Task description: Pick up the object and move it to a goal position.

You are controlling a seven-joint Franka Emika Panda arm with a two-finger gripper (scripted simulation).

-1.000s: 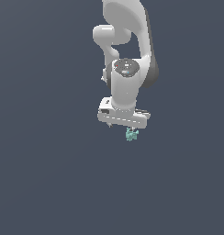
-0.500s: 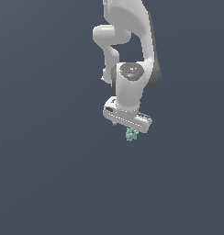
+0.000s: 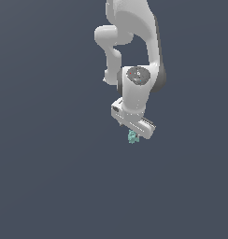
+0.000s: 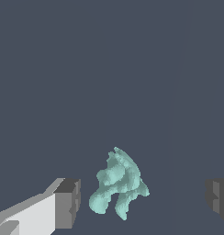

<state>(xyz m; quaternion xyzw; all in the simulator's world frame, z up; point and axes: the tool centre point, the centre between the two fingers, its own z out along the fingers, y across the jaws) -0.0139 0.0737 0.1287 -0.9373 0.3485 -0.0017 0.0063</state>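
Observation:
The object (image 3: 132, 137) is a tiny teal-green knobbly lump lying on the flat grey surface, directly under the white hand of the arm. In the wrist view the object (image 4: 117, 181) lies between the two fingers, nearer one grey fingertip (image 4: 69, 202) than the other (image 4: 218, 200), and touches neither. My gripper (image 4: 144, 201) is open, with a narrow gap on one side of the lump and a wide one on the other. In the exterior view the gripper (image 3: 133, 134) is low over the object, and the hand hides its fingers.
The white arm (image 3: 134, 42) rises behind the hand toward the top of the exterior view. A plain dark grey surface (image 3: 50, 177) lies all around.
The hand has turned about its vertical axis, its body now slanting down toward the exterior view's right. The object has stayed in the same place beneath it.

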